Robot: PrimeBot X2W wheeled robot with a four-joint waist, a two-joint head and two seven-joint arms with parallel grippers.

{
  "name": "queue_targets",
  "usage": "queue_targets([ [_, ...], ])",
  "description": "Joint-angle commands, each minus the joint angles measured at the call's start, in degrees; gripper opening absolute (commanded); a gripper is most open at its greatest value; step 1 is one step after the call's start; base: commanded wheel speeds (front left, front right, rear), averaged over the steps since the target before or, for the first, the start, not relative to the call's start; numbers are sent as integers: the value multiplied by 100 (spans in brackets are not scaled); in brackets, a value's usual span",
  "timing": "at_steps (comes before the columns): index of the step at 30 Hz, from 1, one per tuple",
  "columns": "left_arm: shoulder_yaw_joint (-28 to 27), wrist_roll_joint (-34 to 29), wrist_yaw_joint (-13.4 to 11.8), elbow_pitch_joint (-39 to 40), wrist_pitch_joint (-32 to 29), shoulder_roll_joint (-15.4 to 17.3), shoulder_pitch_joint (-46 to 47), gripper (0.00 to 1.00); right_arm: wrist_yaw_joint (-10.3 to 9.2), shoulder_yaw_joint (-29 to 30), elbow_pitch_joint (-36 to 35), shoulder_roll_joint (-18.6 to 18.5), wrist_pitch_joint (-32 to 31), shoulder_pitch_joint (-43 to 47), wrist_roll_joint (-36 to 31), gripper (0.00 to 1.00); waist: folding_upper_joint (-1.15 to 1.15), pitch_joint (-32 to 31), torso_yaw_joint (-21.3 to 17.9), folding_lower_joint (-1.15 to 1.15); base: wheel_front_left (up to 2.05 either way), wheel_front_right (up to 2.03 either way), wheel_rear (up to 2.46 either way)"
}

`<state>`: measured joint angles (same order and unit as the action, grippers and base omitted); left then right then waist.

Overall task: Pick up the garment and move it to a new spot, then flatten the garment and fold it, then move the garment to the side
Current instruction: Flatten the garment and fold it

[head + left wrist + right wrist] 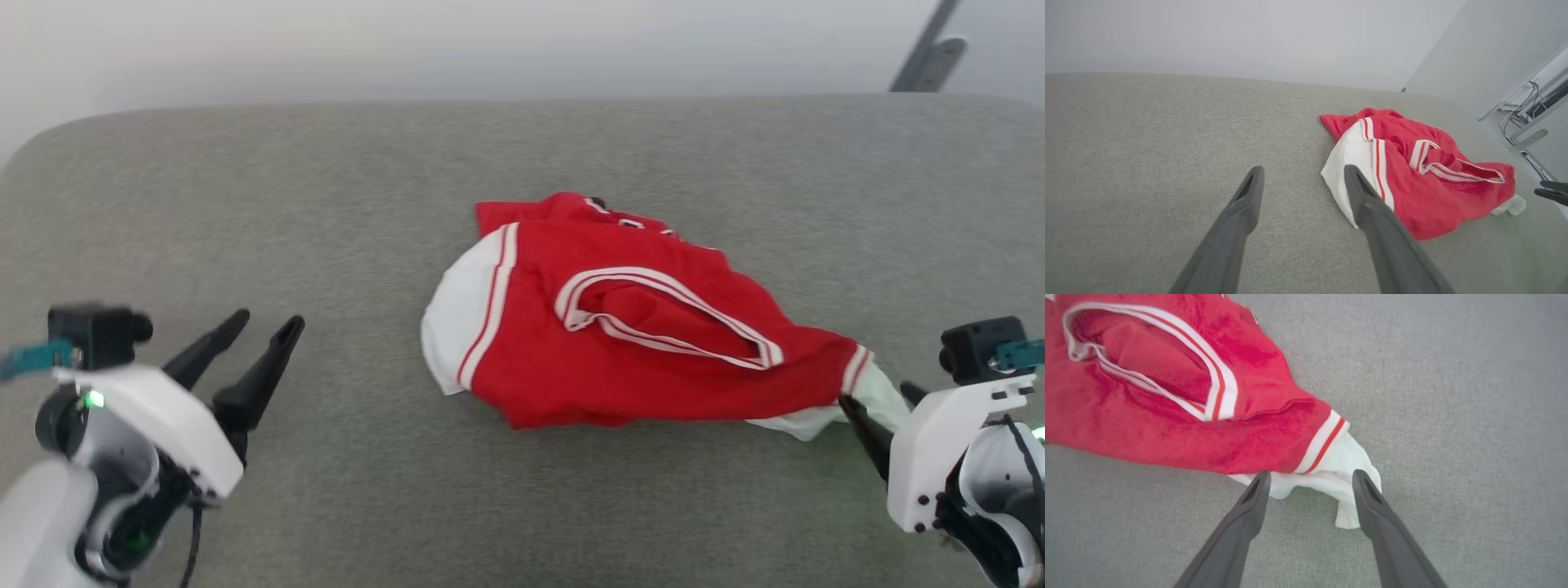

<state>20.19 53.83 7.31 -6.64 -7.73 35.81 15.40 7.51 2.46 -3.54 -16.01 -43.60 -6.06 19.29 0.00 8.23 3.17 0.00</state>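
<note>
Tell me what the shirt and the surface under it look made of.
Shirt: soft, thin, matte cloth, possibly a synthetic knit; it slumps in loose folds. Surface: grey woven fabric, matte, with a fine speckled weave; perhaps upholstery over padding, given its rounded edge.

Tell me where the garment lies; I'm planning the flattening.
Head view: the garment lies crumpled right of centre on the grey cushion, its white sleeve end below the open right gripper.

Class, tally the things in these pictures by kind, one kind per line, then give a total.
garment: 1
grippers: 2, the left gripper and the right gripper
grey fabric surface: 1
Total: 4
</note>
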Motion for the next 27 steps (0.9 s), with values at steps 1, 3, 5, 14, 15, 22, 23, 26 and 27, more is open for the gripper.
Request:
queue_targets([
  [1, 31, 53, 3, 23, -163, 40, 164, 100, -4, 44, -139, 76, 107, 47, -35, 100, 0, -22, -147, 0, 0, 0, 0],
  [3, 130, 75, -9, 33, -506, 115, 388, 100, -4, 42, -342, 202, 294, 50, -119, 100, 0, -18, -271, 0, 0, 0, 0],
  [5, 215, 118, -14, 20, -825, 146, 614, 100, -4, 78, -493, 357, 579, 5, -204, 100, 0, -7, -392, 0, 0, 0, 0],
  [14, 747, 163, -25, -381, -2117, 41, 1631, 100, -4, 346, -485, 1054, 2502, -365, -790, 100, 0, 137, -828, 0, 0, 0, 0],
  [15, 811, 160, -22, -460, -2244, 12, 1733, 100, -4, 389, -439, 1111, 2694, -406, -878, 100, 0, 160, -867, 0, 0, 0, 0],
  [22, 1275, 69, -88, -1166, -3197, -201, 2354, 100, -4, 467, -91, 1314, 3428, -585, -1178, 100, 0, 414, -1118, 0, 0, 0, 0],
  [23, 1321, 49, -101, -1297, -3295, -214, 2414, 100, -4, 444, -50, 1311, 3489, -604, -1161, 100, 0, 456, -1155, 0, 0, 0, 0],
  [26, 1457, -34, -200, -1677, -3524, -281, 2616, 100, -3, 364, 86, 1314, 3653, -657, -975, 100, 0, 592, -1255, 0, 0, 0, 0],
  [27, 1534, -98, -211, -1821, -3616, -278, 2658, 100, -4, 339, 137, 1312, 3695, -659, -912, 100, 0, 636, -1281, 0, 0, 0, 0],
])
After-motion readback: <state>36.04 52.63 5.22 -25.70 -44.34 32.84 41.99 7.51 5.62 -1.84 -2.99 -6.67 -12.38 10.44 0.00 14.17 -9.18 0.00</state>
